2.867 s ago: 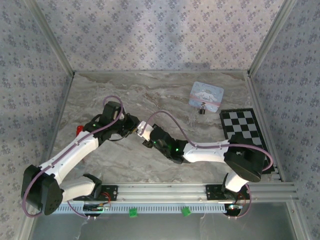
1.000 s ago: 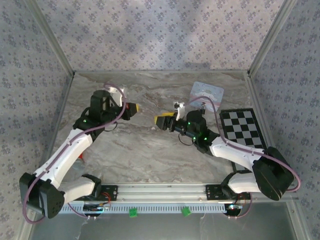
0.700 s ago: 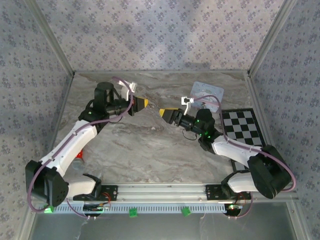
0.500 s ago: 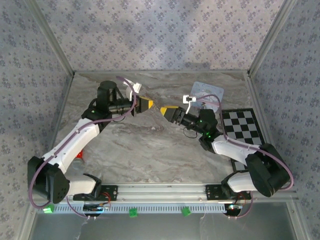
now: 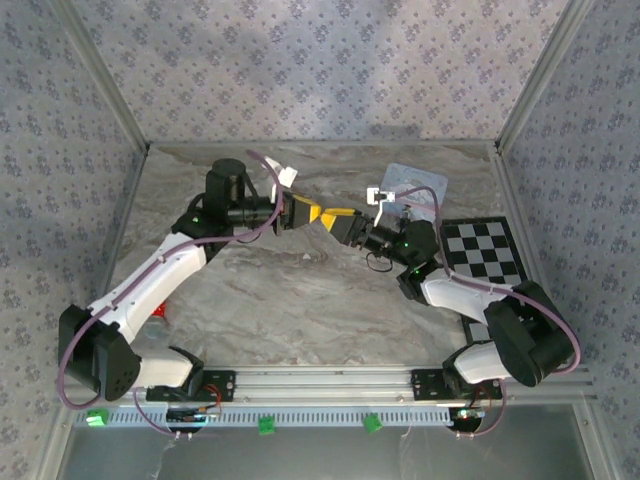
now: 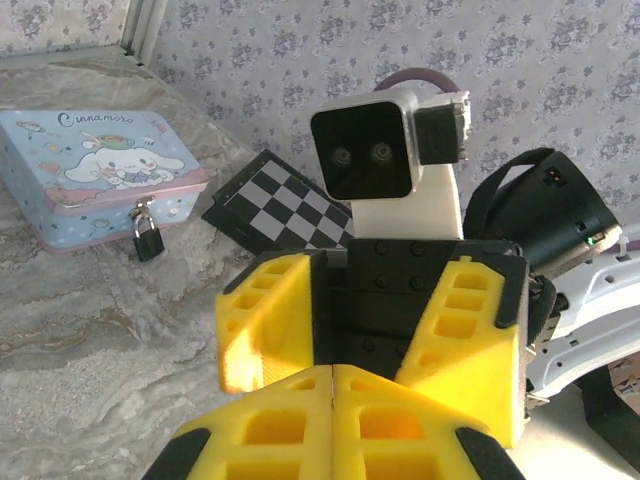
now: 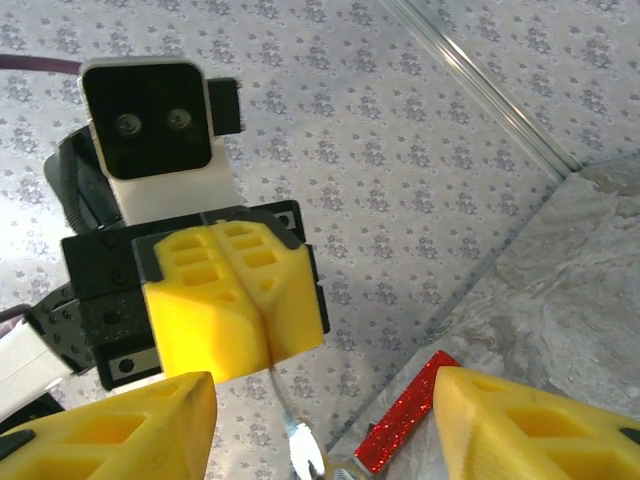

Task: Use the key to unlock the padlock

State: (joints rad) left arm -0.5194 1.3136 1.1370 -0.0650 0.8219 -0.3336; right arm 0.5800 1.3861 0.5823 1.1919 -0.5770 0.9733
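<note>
The padlock (image 6: pixel 147 238), small and dark with a thin metal loop, hangs from the latch on the front wall of the pale blue cartoon tin (image 6: pixel 88 168). Its body sits low against the tabletop (image 6: pixel 80 330). The tin stands toward the far right of the tabletop. A black-and-white checkered board (image 5: pixel 483 254) lies just beside the tin, on its near right.

To the left of the tin, the two arms meet tip to tip above the tabletop. The left pincer (image 7: pixel 262 330) has its yellow fingers pressed together. A thin wire (image 7: pixel 281 402) comes out of the seam between them and runs down to a small silver piece at the picture's lower edge. That piece is too cut off to tell whether it is the key. The right pincer (image 6: pixel 365 350) is spread wide and holds nothing, and the left pincer's tip points into its gap.

Well away from the tin, by the left arm, a red glittery strip (image 5: pixel 160 312) lies on the tabletop.
</note>
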